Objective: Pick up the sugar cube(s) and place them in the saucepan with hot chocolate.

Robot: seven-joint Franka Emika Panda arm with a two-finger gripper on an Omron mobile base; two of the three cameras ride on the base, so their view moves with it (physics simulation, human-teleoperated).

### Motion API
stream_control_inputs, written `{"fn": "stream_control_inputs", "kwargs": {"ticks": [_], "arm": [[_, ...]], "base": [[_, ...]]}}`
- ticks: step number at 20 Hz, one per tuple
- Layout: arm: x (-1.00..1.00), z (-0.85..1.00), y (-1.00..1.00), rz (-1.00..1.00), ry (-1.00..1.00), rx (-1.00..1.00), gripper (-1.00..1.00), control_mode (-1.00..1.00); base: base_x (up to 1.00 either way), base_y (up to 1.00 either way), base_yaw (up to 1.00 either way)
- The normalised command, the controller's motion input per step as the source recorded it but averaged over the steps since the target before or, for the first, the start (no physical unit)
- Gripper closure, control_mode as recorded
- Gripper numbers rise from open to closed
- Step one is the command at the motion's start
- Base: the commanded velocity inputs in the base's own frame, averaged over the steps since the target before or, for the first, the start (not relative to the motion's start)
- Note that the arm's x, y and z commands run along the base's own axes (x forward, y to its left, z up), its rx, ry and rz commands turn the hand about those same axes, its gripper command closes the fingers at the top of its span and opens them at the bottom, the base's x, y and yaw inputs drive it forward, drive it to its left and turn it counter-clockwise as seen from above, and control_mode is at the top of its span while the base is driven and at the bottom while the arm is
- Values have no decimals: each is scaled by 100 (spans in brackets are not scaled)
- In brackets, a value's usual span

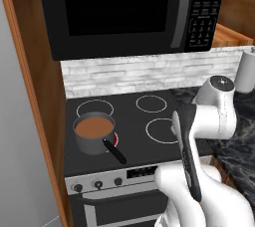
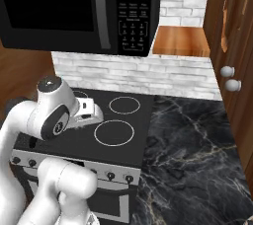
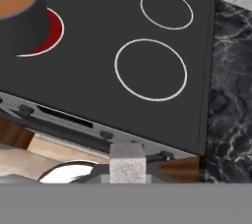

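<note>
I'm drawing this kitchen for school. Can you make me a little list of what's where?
pan: on the stove's front-left ring, brown drink inside, handle pointing to the front
ring under pan: glowing red
cube: held in the gripper, not in the pan yet
microwave: above the stove
counter: dark marble, right of the stove
canister: white, on the counter near the wall

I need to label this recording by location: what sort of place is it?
A home kitchen, rendered in simulation: an electric stove holding a saucepan of brown liquid, a black microwave mounted above, and a dark marble counter.
</note>
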Motion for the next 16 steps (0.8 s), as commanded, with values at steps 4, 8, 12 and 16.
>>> {"fn": "stream_control_inputs", "kwargs": {"ticks": [4, 8, 12, 16], "arm": [[32, 0, 93, 0, 10, -15, 100, -100], [43, 0, 85, 1, 6, -8, 100, -100], [64, 7, 47, 1, 1, 10, 100, -100], [44, 1, 48, 2, 0, 14, 100, -100]], "base": [[0, 0, 0], [0, 0, 0], [0, 0, 0], [0, 0, 0]]}}
